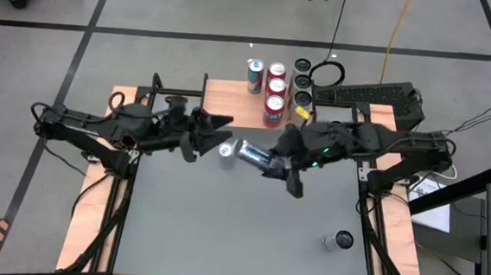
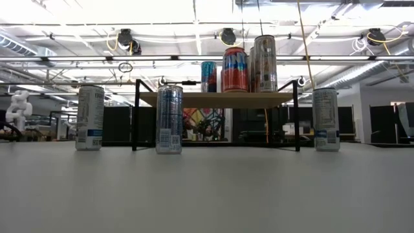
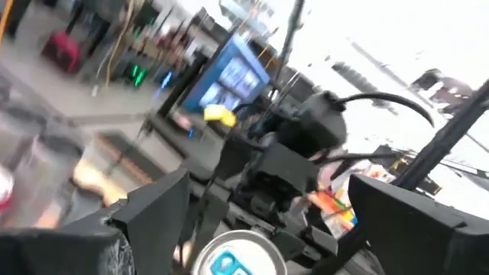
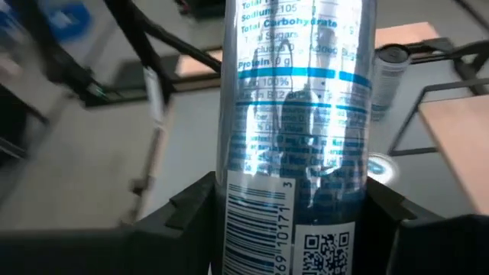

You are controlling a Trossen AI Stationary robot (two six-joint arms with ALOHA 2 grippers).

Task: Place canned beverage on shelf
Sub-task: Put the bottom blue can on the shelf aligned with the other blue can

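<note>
Can [image 1: 249, 152] mid-air over tabletop [image 1: 239, 232], clamped in my right pincer [image 1: 271, 163].
My left pincer [image 1: 219, 141] spread apart just beside its top; shelf [image 1: 276, 95] beyond holds other cans.

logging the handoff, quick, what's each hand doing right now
Left hand: open, fingers spread beside the top of the silver-blue can, not gripping it.
Right hand: closed on the silver-blue can, held on its side above the table.

Grey table [image 1: 222, 231] carries cans [image 1: 337, 241] (shelf [image 2: 217, 99] too).
</note>
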